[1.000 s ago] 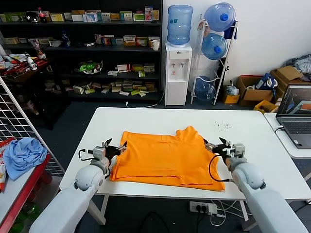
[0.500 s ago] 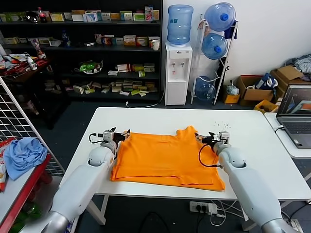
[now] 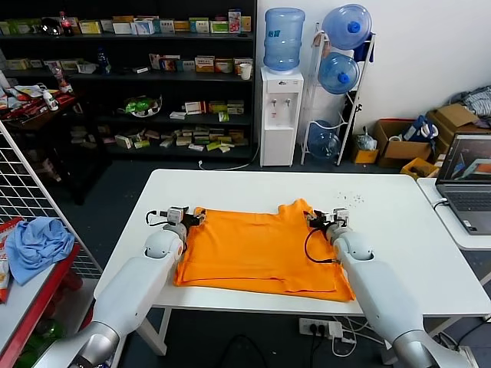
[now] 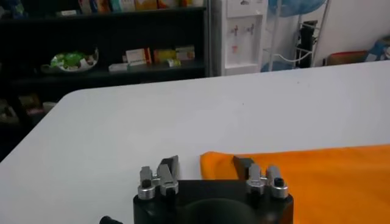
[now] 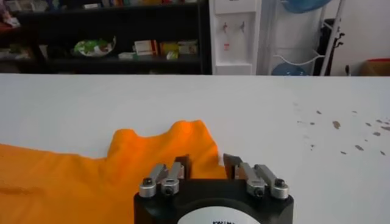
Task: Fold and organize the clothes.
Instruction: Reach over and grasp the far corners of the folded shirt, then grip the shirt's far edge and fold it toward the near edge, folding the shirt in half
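The orange T-shirt (image 3: pixel 261 249) lies flat on the white table (image 3: pixel 399 222), its near hem by the table's front edge. My left gripper (image 4: pixel 205 165) sits at the shirt's far left corner, fingers (image 4: pixel 168 166) parted astride the cloth edge. My right gripper (image 5: pixel 204 163) is at the shirt's far right bump, fingers narrowly apart. Both grippers are still closing, so neither pinches fabric yet.

I see my left gripper (image 4: pixel 205 163) low centre, jaws parted around the orange T-shirt (image 4: pixel 317 176) corner on the white table (image 4: pixel 183 115).
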